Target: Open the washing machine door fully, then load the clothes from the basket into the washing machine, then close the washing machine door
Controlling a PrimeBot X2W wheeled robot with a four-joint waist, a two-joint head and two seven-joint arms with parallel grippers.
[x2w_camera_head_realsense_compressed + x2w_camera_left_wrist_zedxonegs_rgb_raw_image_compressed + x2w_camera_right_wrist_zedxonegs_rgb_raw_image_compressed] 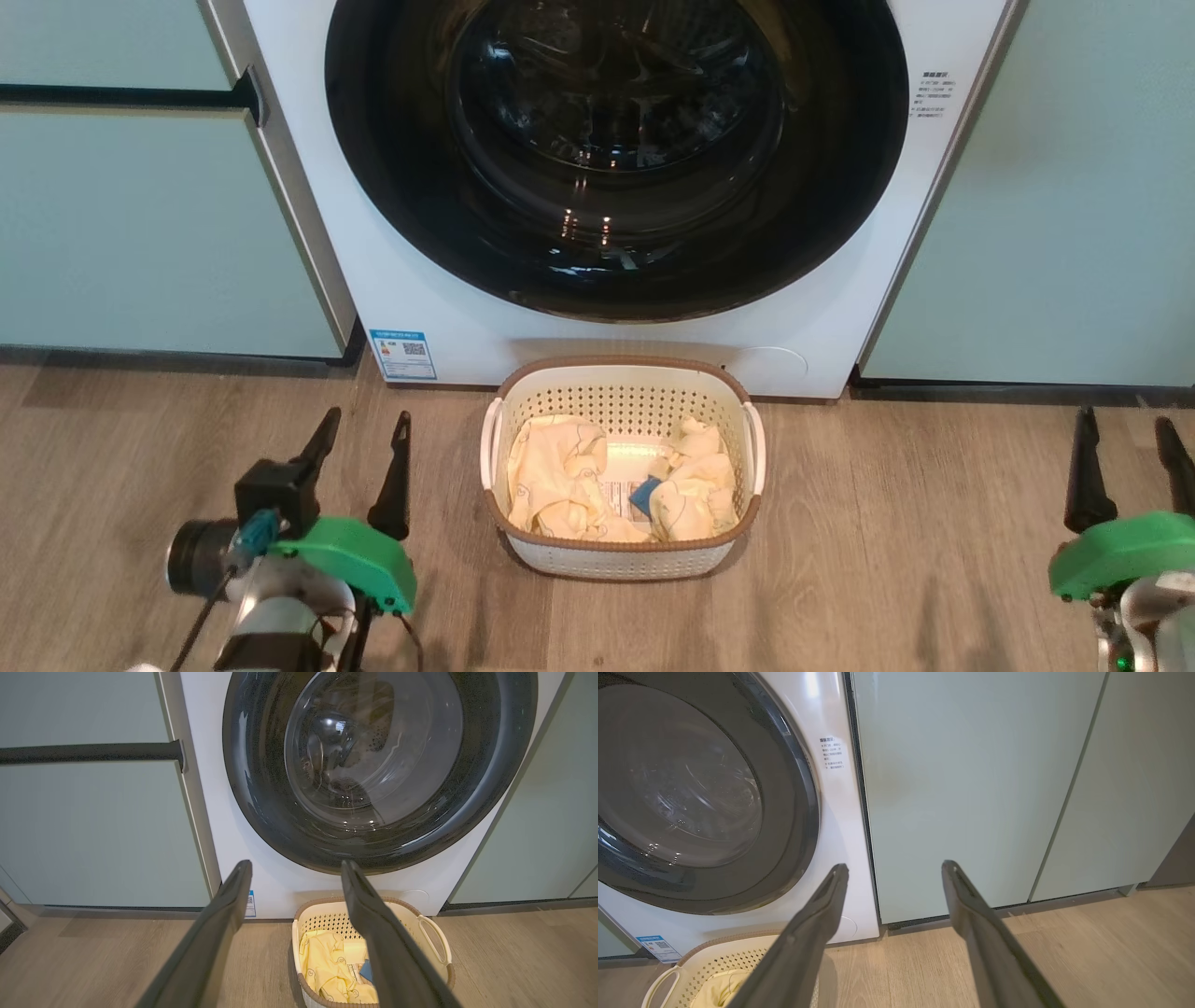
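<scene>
The white washing machine [448, 317] stands straight ahead with its round black-rimmed door [616, 159] shut flat against the front. On the floor right before it sits the cream basket [623, 558] holding pale yellow clothes [560, 476]. My left gripper [364, 429] hovers open to the left of the basket, nothing between its fingers. Far to the right, my right gripper [1125, 439] is open too and empty. From the left wrist the door [261, 788], basket [441, 947] and clothes [327, 966] lie ahead; from the right wrist the door [794, 812] and basket [714, 956] are at the left.
Pale green cabinet doors [140, 224] flank the machine on both sides, the left one with a dark bar handle [93, 752]. Wooden floor [887, 523] spreads around the basket. A blue sticker [403, 353] marks the machine's lower left corner.
</scene>
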